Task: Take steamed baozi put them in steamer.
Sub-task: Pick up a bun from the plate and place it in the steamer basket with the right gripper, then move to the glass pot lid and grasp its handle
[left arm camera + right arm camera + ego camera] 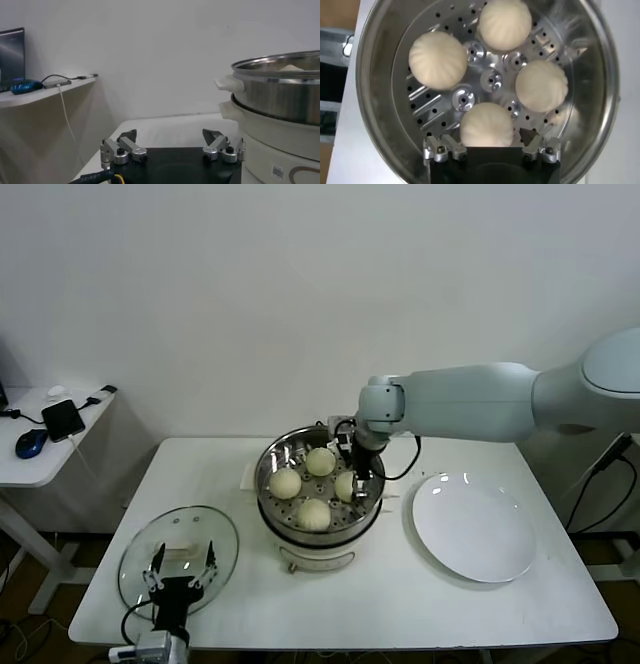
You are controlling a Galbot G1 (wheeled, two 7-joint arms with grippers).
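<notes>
Nearest me, left gripper (181,569) sits parked over the glass lid (178,558) at the table's (400,604) front edge, fingers spread. Right gripper (490,145) hangs inside the steamer (318,494), fingers spread, gripping nothing. Four baozi (438,60) rest dome-up on the tray; the right wrist view shows their pleats. Plate (472,527) lies beside the steamer.

A plain white wall (300,284) backs a white side desk (40,459).

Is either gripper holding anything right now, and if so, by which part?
Nothing is held. The right gripper hangs open over the steamer, its fingers either side of the nearest baozi without gripping it. The left gripper is open above the lid.
</notes>
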